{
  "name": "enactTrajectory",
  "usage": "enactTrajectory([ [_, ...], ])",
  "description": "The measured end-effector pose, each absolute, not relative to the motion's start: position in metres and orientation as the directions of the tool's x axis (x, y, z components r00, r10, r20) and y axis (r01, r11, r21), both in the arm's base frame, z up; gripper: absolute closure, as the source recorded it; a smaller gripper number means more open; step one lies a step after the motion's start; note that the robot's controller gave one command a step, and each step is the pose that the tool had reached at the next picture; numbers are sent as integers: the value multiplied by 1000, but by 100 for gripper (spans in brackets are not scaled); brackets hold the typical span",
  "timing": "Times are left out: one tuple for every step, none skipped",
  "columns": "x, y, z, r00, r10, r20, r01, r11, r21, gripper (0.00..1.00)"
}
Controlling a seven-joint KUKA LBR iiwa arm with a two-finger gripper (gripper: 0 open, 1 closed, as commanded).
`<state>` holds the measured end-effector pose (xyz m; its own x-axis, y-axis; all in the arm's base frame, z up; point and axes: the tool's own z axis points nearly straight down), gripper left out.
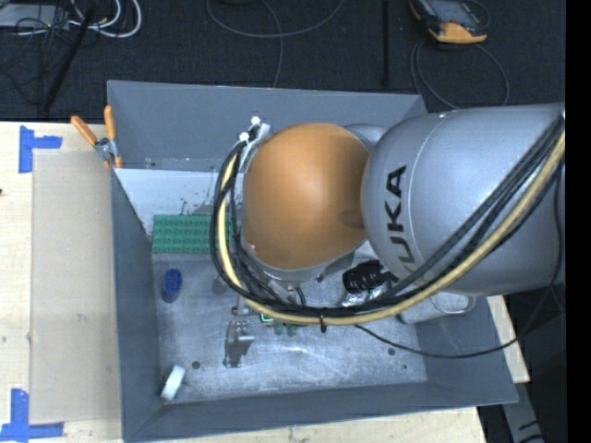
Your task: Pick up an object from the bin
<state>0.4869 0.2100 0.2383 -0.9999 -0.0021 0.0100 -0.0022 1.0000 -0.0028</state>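
My gripper (238,342) hangs below the orange dome, low over the bin floor left of its middle, with bare floor under its tip. Beside it to the right, a small green thing (280,327) peeks out from under the cables. A blue cap-like piece (171,285) lies to the gripper's left near the left wall. Down in the front left corner rests a small white block (173,383). A green studded plate (184,233) lies against the back left slope of the bin.
The arm with its orange dome and cable loops covers the middle and right of the bin and hides what lies beneath. Grey floor shows along the front between the white block and the right wall.
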Motion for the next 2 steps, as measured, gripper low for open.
enactTrajectory([
  [481, 131, 116, -1000, -19, 12, -19, 1000, -5, 0],
  [513, 76, 69, -1000, -10, 0, -10, 1000, 1, 0],
])
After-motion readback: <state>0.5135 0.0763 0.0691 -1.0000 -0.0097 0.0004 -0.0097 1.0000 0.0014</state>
